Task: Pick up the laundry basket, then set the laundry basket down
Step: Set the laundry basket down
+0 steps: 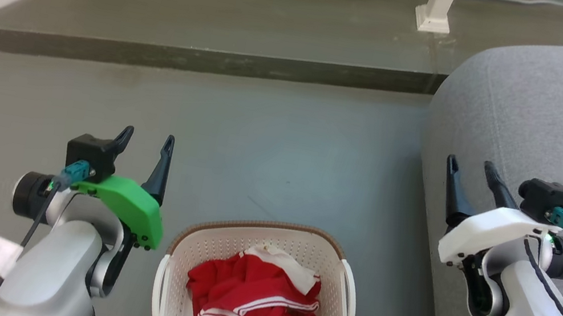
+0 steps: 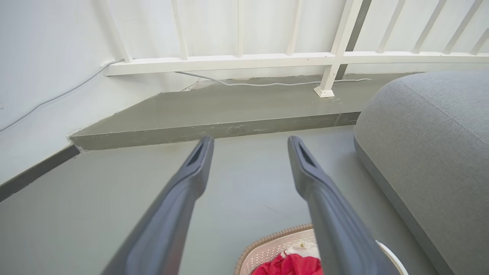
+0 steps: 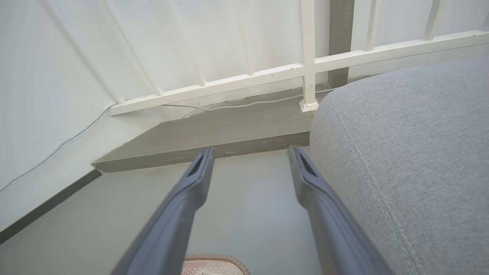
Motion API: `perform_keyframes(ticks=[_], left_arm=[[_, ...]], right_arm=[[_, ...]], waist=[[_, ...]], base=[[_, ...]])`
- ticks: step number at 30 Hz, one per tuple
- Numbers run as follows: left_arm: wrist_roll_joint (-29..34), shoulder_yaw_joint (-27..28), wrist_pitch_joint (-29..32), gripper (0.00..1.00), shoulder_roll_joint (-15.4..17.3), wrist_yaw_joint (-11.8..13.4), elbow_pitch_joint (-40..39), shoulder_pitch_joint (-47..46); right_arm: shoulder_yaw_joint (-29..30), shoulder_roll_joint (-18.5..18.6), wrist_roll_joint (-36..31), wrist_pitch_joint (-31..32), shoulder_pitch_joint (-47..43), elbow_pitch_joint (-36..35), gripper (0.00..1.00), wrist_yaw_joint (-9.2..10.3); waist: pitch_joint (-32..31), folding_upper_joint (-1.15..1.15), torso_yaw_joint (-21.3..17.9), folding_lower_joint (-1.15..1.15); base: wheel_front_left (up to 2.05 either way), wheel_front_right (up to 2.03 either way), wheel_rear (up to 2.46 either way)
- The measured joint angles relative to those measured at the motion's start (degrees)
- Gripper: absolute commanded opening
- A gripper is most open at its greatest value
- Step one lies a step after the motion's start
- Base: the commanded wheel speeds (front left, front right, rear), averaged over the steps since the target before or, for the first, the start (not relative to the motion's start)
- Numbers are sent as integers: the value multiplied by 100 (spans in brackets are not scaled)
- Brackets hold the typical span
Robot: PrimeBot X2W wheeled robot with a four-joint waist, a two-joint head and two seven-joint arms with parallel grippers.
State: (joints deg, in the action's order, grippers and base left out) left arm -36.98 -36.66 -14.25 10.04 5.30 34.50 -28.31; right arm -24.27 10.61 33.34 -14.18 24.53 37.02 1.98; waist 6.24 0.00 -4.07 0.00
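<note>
**Laundry basket [image 1: 237, 246] on the floor, both grippers spread and empty**

It stands upright on the grey floor [image 1: 284, 141], low in the head view, between the two arms and just beside the grey sofa [image 1: 555, 114]. Red-and-white clothes [image 1: 255, 304] are heaped inside, so I judge it light, though that soft load may shift. The perforated plastic looks stiff enough to carry, yet likely to flex or tip if pinched on one side alone. The left gripper [image 1: 149, 135] hovers with fingers apart and nothing between them. The right gripper [image 1: 470, 163] does likewise, over the sofa's edge. Best hold, I'd say: the white left handle [image 1: 158, 290] and right handle [image 1: 350, 294], one gripper each, lifted level.
</note>
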Motion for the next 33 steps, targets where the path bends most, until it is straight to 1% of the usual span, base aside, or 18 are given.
perform_keyframes(ticks=[6,8,10,12,15,20,21,25,29,33], left_arm=[[319,260,-1,100,146,83,-723,516],[399,336,-3,100,196,129,-945,679],[486,416,-15,100,218,136,-1172,840],[598,495,-16,100,216,136,-1360,1007],[690,554,-16,100,216,137,-1641,1261],[866,777,-16,100,291,179,-2027,1747],[964,864,-16,100,298,179,-2052,1847],[1122,1161,-16,100,313,179,-2146,2231],[1343,1460,-16,100,290,179,-2314,2553],[1449,1493,-16,100,148,179,-2476,2770]], right_arm=[[158,67,-357,-1,-367,-808,100,224],[199,104,-499,-5,-487,-1054,100,274],[200,156,-625,-16,-615,-1277,100,277],[224,192,-676,-18,-772,-1463,100,353],[349,246,-737,-26,-1057,-1736,100,416],[369,248,-855,-26,-1502,-2069,100,430],[382,258,-872,-26,-1592,-2127,100,466],[481,311,-879,-26,-1956,-2317,100,468],[526,326,-916,-26,-2250,-2491,100,478],[580,328,-923,-26,-2503,-2602,100,514]], waist=[[-269,0,-16,0],[-350,0,-19,0],[-425,0,-21,0],[-494,0,-23,0],[-579,0,-12,0],[-695,0,-11,0],[-708,0,-17,0],[-733,0,-22,0],[-752,0,-26,0],[-808,0,-14,0]], base=[[0,0,0],[0,0,0],[0,0,0],[0,0,0],[0,0,0],[0,0,0],[0,0,0],[0,0,0],[0,0,0],[0,0,0]])
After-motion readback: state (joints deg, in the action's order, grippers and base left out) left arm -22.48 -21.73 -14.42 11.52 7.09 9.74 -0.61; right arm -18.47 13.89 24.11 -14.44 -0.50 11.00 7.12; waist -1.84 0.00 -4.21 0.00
